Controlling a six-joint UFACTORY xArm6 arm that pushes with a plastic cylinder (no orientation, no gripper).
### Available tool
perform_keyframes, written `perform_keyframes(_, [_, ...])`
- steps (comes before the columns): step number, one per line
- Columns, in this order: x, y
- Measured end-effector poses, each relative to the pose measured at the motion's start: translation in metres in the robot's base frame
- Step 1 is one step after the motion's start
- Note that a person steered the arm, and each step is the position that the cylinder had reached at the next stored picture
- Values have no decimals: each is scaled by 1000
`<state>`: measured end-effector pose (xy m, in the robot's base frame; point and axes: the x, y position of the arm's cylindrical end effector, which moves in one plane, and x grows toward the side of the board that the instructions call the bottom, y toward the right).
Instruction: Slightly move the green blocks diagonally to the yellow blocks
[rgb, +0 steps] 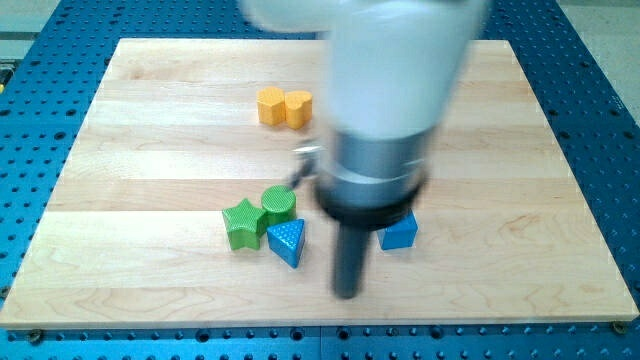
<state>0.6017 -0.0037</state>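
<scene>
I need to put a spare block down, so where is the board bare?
Bare: the view's left side beside the green star, and the right side past the blue block. Crowded: green star, green cylinder, blue triangle and my tip cluster low-centre; yellow blocks sit up top.

We see a brightly and evenly lit scene, with light that seems to come from above. The wooden board (150, 120) shows soft, pale sheen but no harsh glare. Shadows are faint and short beside the green star block (240, 222) and the yellow blocks (284, 106). The arm (395, 90) is heavily blurred and washed out near the view's top, while my tip (347, 292) looks smeared.
</scene>
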Motion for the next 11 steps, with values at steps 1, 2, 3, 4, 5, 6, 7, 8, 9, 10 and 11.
perform_keyframes(1, [-20,-68])
perform_keyframes(2, [-50,-67])
perform_keyframes(3, [-53,9])
perform_keyframes(4, [-67,49])
perform_keyframes(5, [-50,-9])
perform_keyframes(6, [-14,1])
perform_keyframes(7, [-42,30])
perform_keyframes(8, [-90,30])
perform_keyframes(9, [-109,30])
perform_keyframes(10, [-108,-32])
perform_keyframes(11, [-108,-58])
